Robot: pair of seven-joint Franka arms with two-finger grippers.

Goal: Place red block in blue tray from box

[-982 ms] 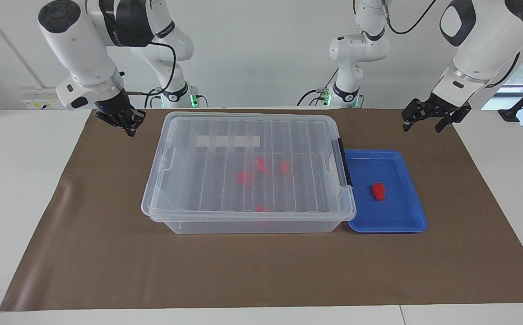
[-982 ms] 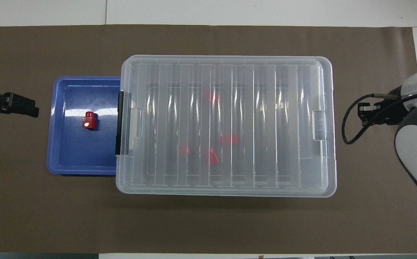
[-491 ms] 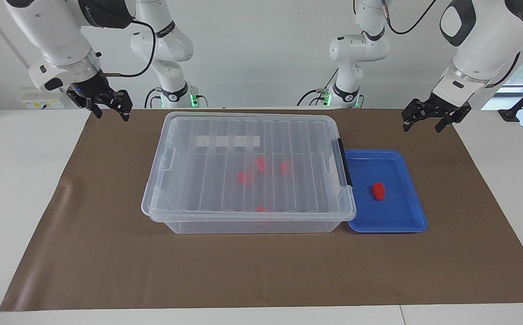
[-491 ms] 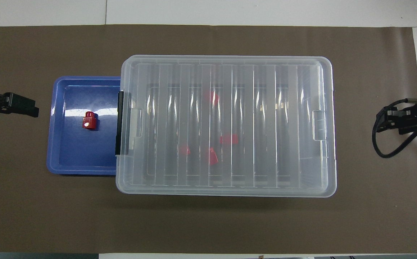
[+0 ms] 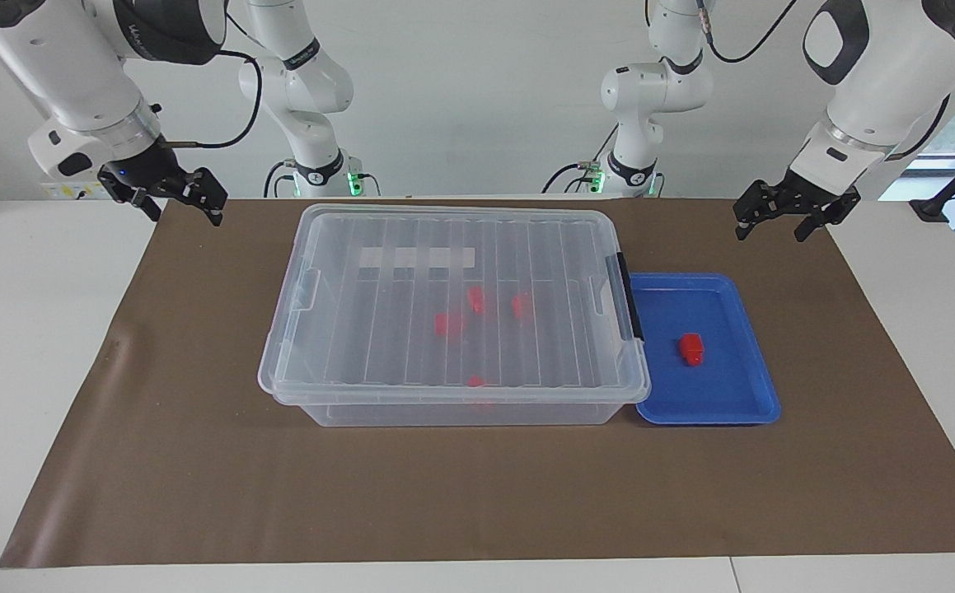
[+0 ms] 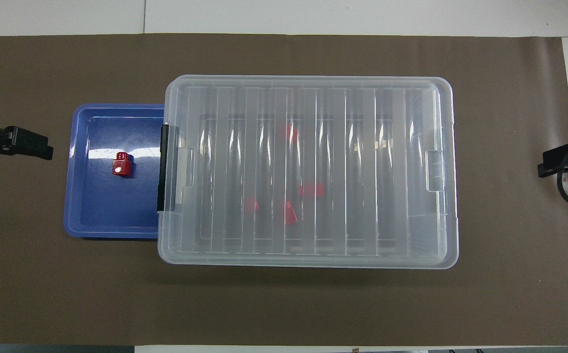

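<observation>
One clear lidded box (image 5: 454, 313) sits mid-bench with the blue tray (image 5: 745, 387) touching its left-arm end, both the left gripper (image 5: 784, 222) and right gripper (image 5: 172, 198) hover with jaws open and empty, and the red block (image 5: 691, 348) lies in the tray.

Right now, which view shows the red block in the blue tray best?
The overhead view: the red block fills more of the picture there, its raised top plain against the blue tray. The facing view shows it slantwise, as a smaller shape.
</observation>
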